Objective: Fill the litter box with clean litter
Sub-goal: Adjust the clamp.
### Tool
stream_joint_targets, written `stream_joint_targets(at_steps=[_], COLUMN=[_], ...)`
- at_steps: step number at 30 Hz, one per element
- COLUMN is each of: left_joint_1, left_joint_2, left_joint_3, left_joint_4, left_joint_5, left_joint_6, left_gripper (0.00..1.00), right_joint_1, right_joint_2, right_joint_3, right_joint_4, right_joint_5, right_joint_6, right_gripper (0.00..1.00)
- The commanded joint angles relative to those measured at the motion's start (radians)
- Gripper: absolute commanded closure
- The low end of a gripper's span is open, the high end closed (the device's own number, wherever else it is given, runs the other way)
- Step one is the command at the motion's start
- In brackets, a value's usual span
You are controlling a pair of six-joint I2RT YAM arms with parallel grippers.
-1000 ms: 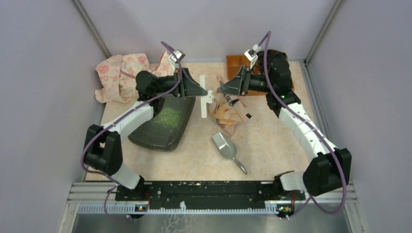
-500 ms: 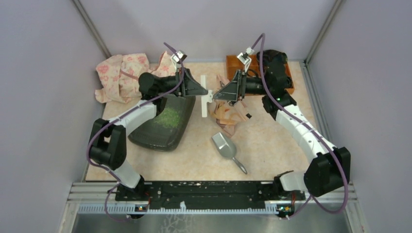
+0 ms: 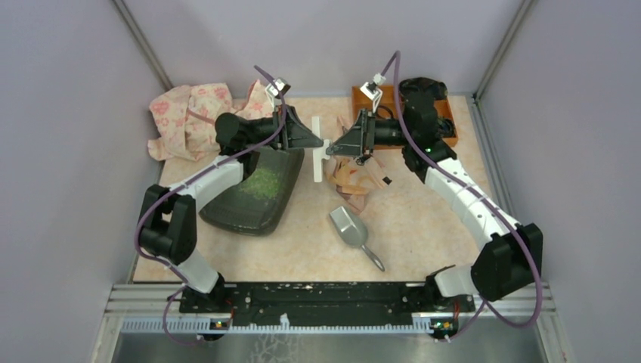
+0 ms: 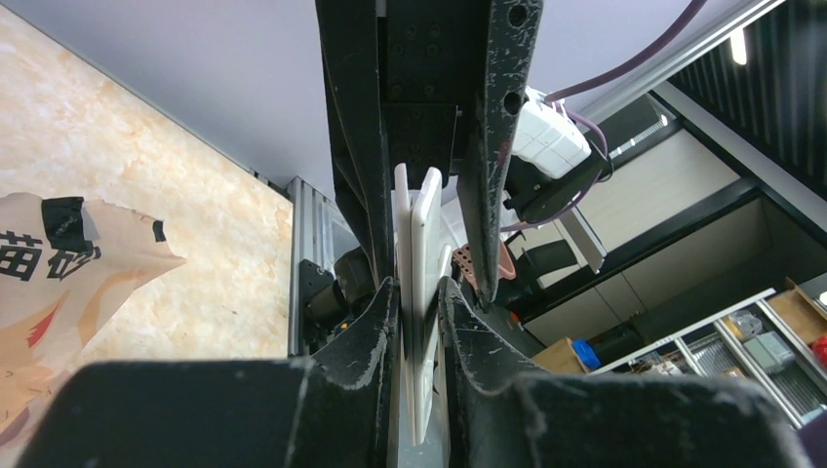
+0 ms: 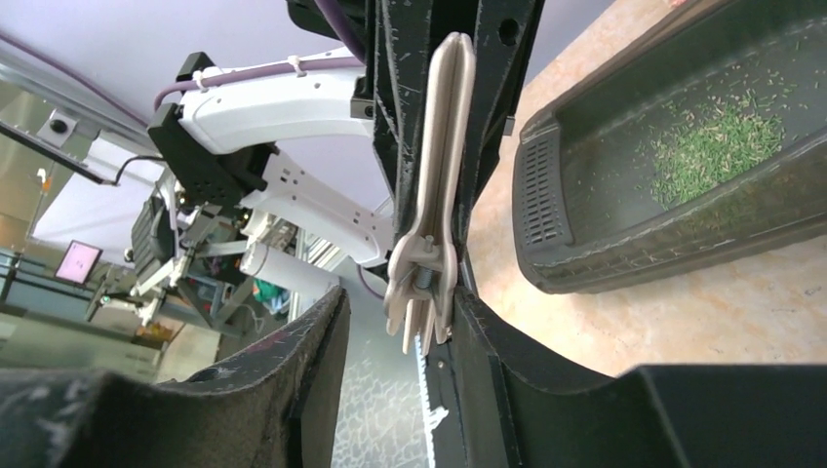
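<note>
Left gripper (image 3: 323, 144) clenches the white bag clip (image 3: 317, 168); right gripper (image 3: 331, 150), fingers spread, straddles it and should close squarely before any release. Litter box (image 3: 227, 215) at eight o'clock.

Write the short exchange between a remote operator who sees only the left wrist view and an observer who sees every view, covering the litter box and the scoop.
Operator: My left hand is pinching the white clip, but I can't see the litter box. Is anything in it?
Observer: Yes. A patch of green litter lies in the litter box, and much of its floor is bare.
Operator: Where is the scoop?
Observer: The grey metal scoop lies on the table, nearer the arm bases than the torn bag, and neither hand is holding it.
</note>
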Motion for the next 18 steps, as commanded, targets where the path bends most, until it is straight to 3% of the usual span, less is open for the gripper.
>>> stream_joint_targets(at_steps=[1,4,9,12,14,18], left_joint_1=[0.001,0.001,0.0,0.0,0.0,0.0], left_joint_2=[-0.003,-0.003,-0.008,-0.01,-0.014,-0.033], left_joint_3=[0.022,0.018,0.009,0.007,0.008,0.021], left_joint_4=[0.043,0.043,0.038,0.029,0.004,-0.112], left_joint_5=[-0.005,-0.005,-0.007,-0.005,-0.006,-0.001], left_joint_6=[0.001,0.001,0.007,0.012,0.027,0.111], left_gripper=[0.84,0.84,0.84,0.83,0.78,0.64], right_joint_1=[0.018,0.023,0.033,0.033,0.033,0.033], right_joint_2=[0.006,0.012,0.021,0.021,0.019,0.014], right_joint_3=[0.066,0.071,0.085,0.094,0.105,0.124], right_joint_4=[0.007,0.004,-0.015,-0.034,-0.067,-0.144], right_joint_5=[0.012,0.022,0.039,0.051,0.076,0.114], right_joint_6=[-0.032,-0.034,-0.047,-0.058,-0.079,-0.124], right_gripper=[0.6,0.67,0.69,0.85,1.0,1.0])
